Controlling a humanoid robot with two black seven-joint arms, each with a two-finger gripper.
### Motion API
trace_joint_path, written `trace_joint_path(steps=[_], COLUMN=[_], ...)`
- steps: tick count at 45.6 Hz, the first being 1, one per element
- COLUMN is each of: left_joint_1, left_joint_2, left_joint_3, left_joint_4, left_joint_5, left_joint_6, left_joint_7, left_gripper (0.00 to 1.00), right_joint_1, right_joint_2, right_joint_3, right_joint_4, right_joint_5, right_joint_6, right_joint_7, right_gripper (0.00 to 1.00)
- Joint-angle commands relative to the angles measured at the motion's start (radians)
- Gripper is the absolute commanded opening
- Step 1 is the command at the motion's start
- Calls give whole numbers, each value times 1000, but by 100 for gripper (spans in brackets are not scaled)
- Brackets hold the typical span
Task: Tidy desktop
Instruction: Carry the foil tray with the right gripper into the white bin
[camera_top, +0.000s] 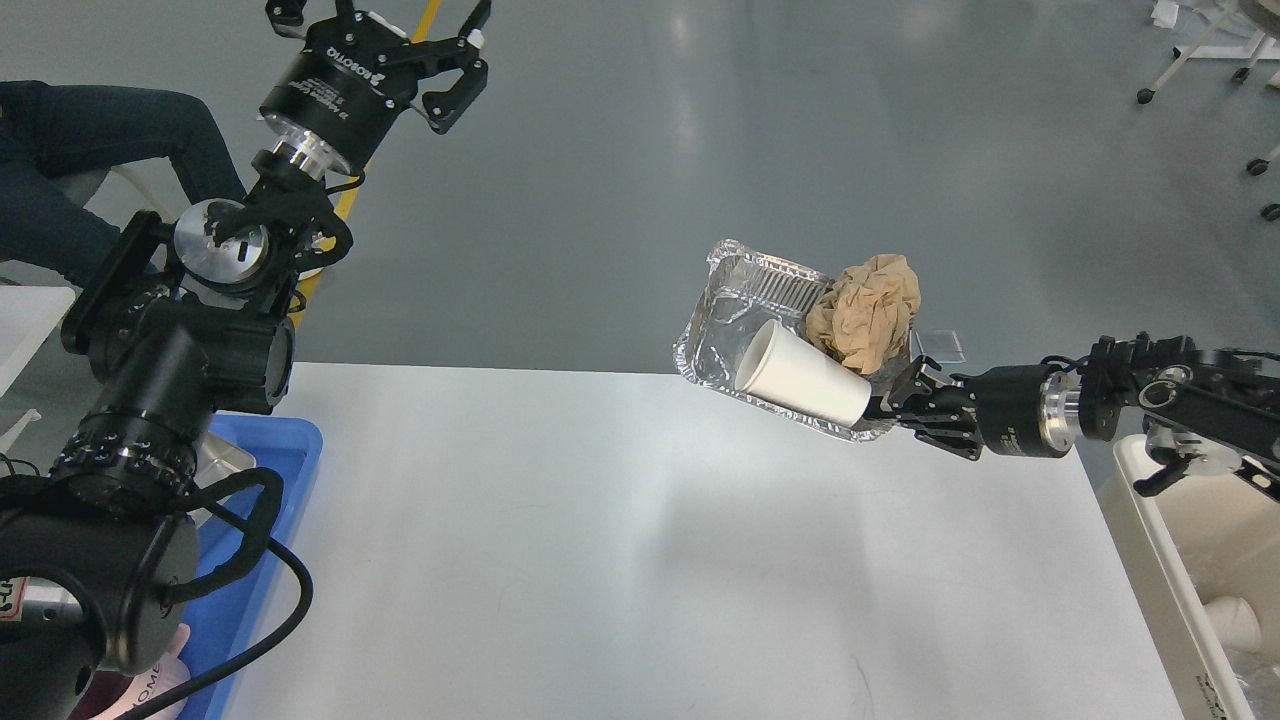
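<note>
One desktop (620, 560), long axis left-right.

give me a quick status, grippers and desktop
Left gripper open, raised, empty. Right gripper shut on foil tray holding paper cup and crumpled brown paper, lifted off desktop. Nothing in the way.

white desktop (620, 560) lower middle | shiny silver foil tray (725, 320), ribbed wall | white paper cup (805, 378) | tan crumpled paper (868, 310) | blue tray (255, 540) lower left | cream bin (1165, 560) lower right | black arms, both sides
</note>
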Motion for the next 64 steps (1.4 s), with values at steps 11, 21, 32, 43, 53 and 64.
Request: trace_joint_path(steps=[11, 21, 32, 43, 53, 64], left_joint_1=[241, 309, 353, 353, 353, 352], left_joint_2=[-40, -50, -37, -27, -13, -13], left_joint_3=[-154, -158, -148, -145, -139, -115], left_joint_4=[60, 60, 60, 60, 60, 60], left_joint_5=[-51, -49, -45, -40, -39, -39], left_joint_6=[29, 29, 27, 29, 30, 50], left_joint_7=[-5, -5, 1, 7, 9, 9], left_gripper=[99, 99, 99, 99, 99, 99], right_joint_1=[-88, -189, -275, -329, -381, -430], right_joint_2=[-76, -165, -234, -250, -288, -308], right_joint_3=[5, 17, 18, 18, 18, 18], right_joint_4=[5, 3, -3, -58, -98, -170], right_joint_5=[211, 396, 554, 698, 807, 981], right_joint_6=[-152, -241, -334, -426, -431, -454], right_joint_7=[-1, -1, -1, -1, -1, -2], right_gripper=[0, 0, 0, 0, 0, 0])
